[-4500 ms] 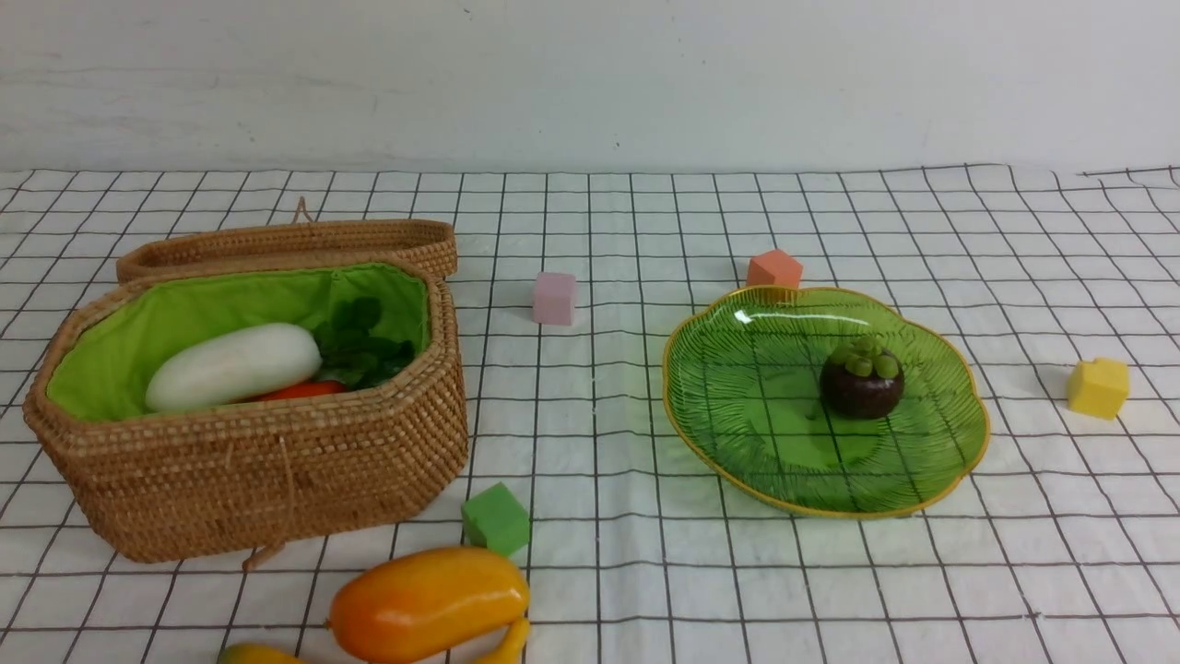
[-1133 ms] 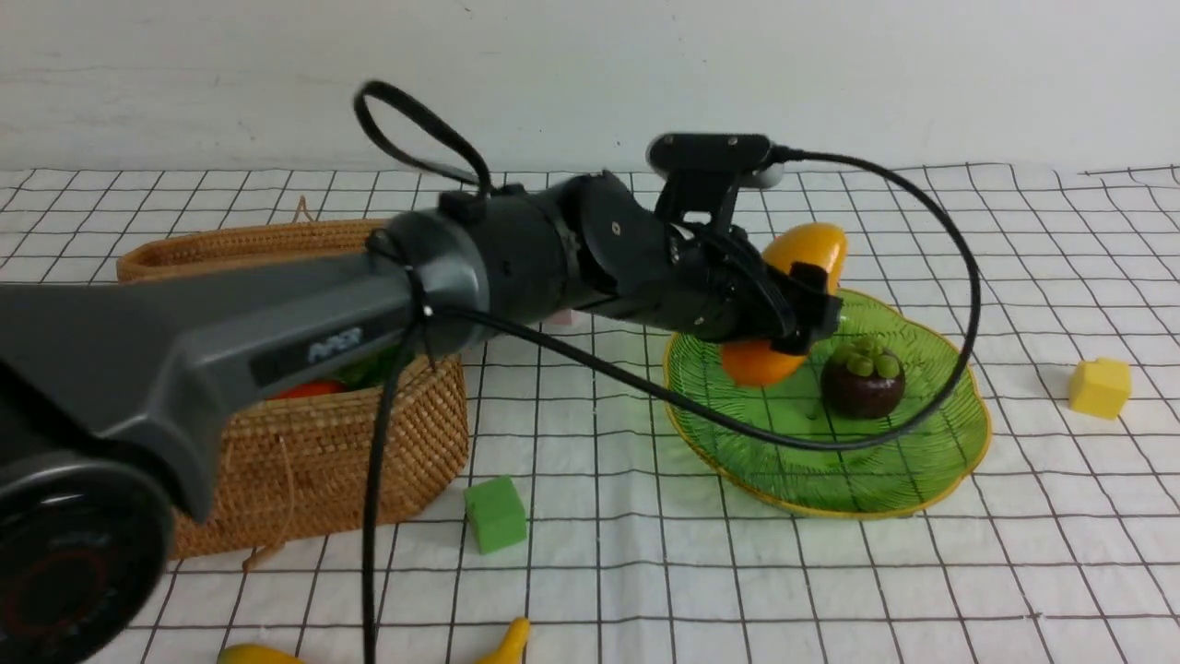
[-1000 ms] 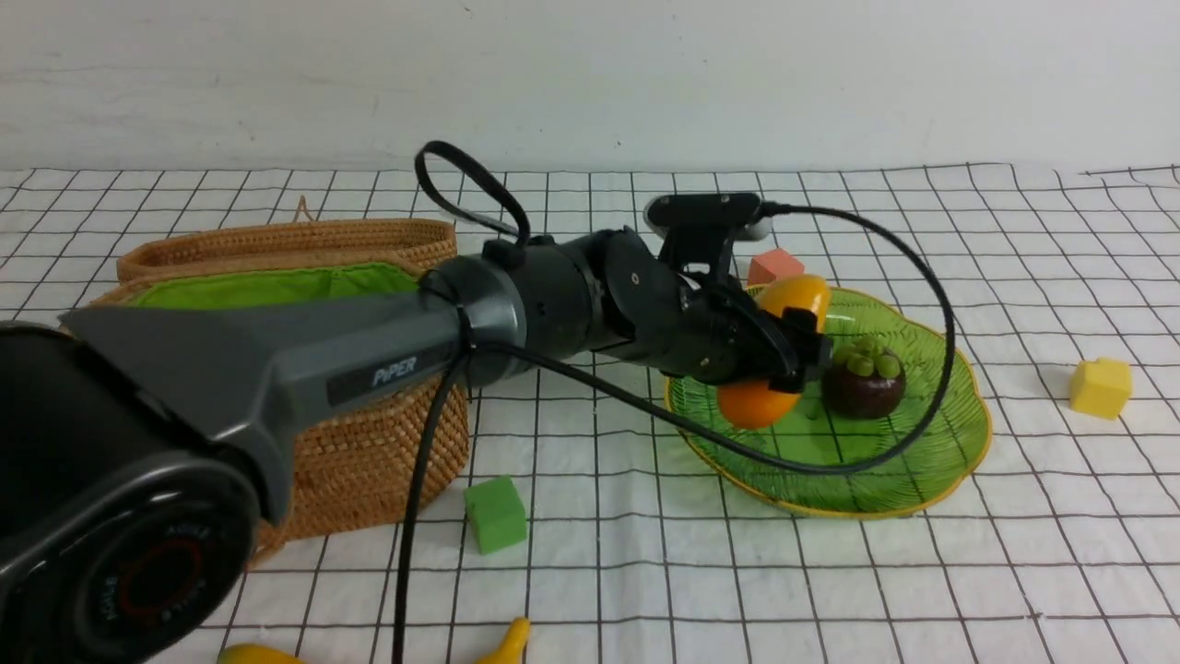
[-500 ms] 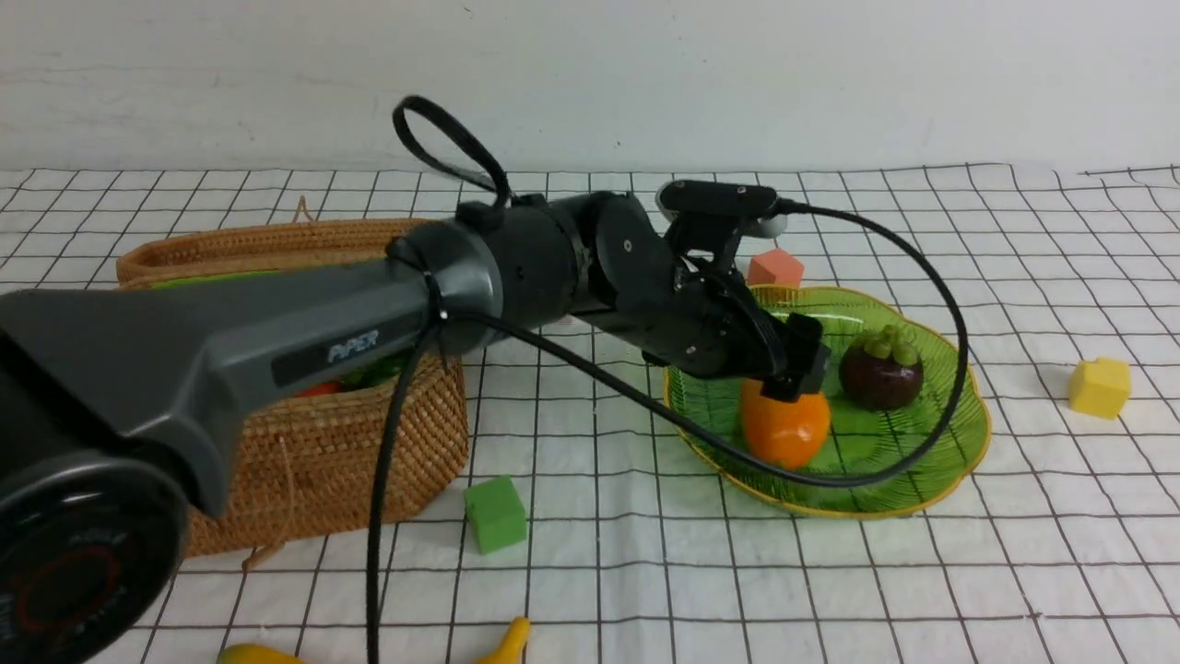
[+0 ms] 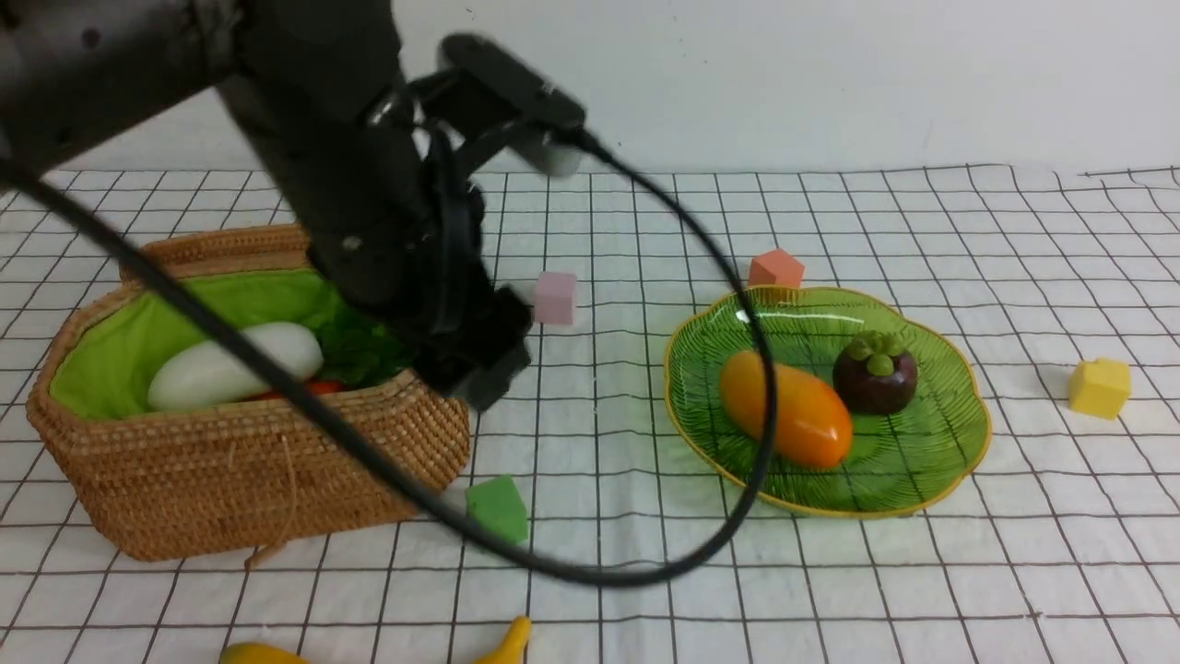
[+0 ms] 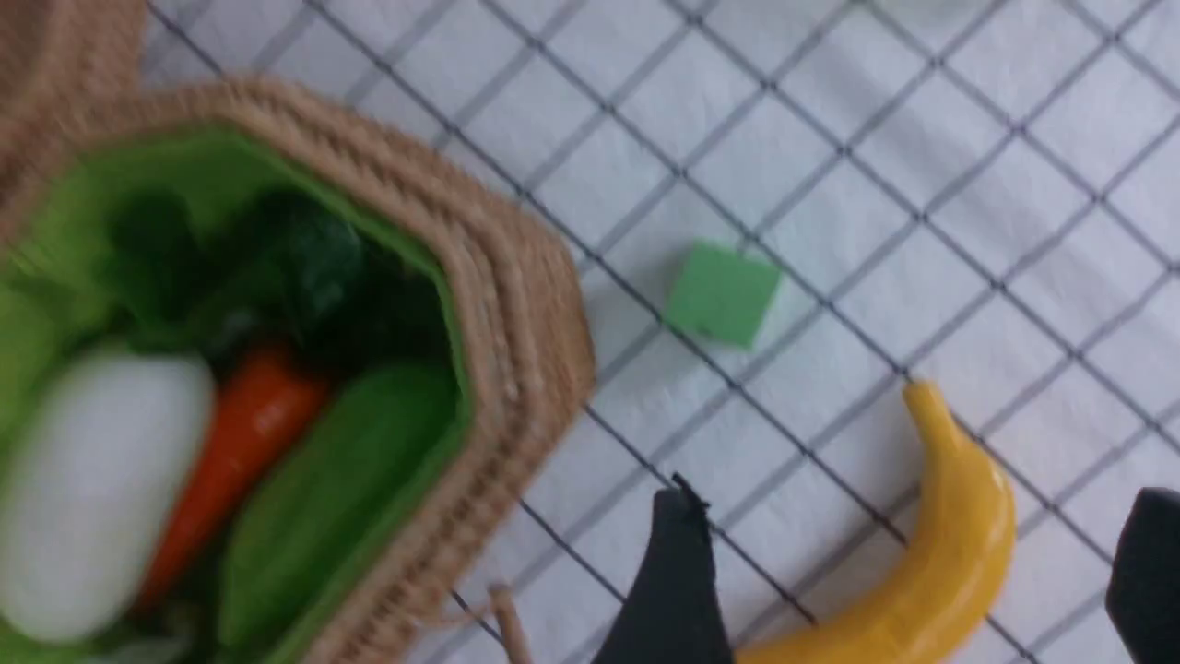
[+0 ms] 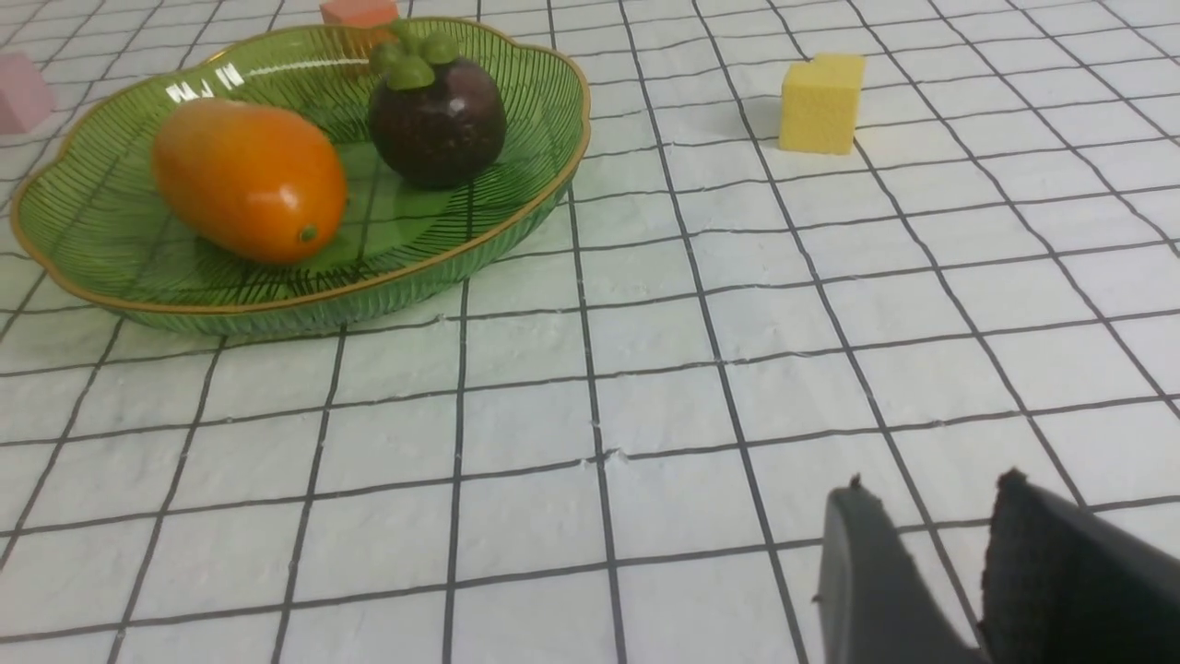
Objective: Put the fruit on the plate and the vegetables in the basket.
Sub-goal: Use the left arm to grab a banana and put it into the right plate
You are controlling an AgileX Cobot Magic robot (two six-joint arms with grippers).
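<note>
Front view: seeing mango (image 5: 785,413) and mangosteen (image 5: 874,372) lying on the plate (image 5: 959,443), right of centre; radish (image 5: 235,364), carrot (image 6: 230,461) and gourd (image 6: 341,480) sitting in the basket (image 5: 258,480), left. Leaving only the banana (image 5: 509,643), lying at the bottom edge. Holding left gripper (image 6: 917,498) wide apart, empty; keeping right gripper (image 7: 931,481) narrowly parted, empty.

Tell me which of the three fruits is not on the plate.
The banana: it lies on the checked cloth, while the mango and mangosteen rest on the plate.
</note>
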